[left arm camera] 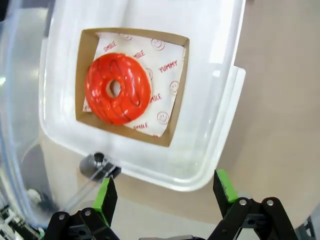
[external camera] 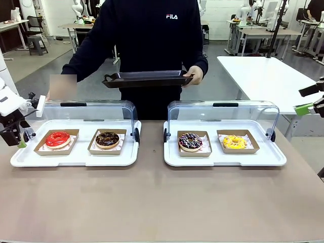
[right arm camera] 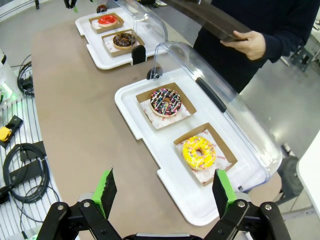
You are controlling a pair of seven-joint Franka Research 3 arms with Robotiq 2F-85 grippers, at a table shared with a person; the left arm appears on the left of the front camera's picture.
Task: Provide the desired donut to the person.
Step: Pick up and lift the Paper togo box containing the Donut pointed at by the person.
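Note:
The person (external camera: 152, 35) in a black sweatshirt stands at the far side and holds an empty dark tray (external camera: 147, 78) with one hand. On the left white tray (external camera: 76, 158) a red-iced donut (external camera: 57, 139) and a chocolate donut (external camera: 107, 139) lie in card boxes. The right white tray (external camera: 223, 159) carries a sprinkled chocolate donut (external camera: 190, 142) and a yellow donut (external camera: 234, 142). My left gripper (left arm camera: 165, 192) hangs open just left of the red-iced donut (left arm camera: 117, 89), at the table's left edge (external camera: 17, 136). My right gripper (right arm camera: 164, 190) is open, high off the right end (external camera: 308, 99), looking down on the yellow donut (right arm camera: 199, 152).
Both trays have clear hinged lids (external camera: 223, 114) standing open toward the person. Cables and a small device (right arm camera: 22, 165) lie off the table beside the right arm. A white table (external camera: 268, 76) stands behind at the right.

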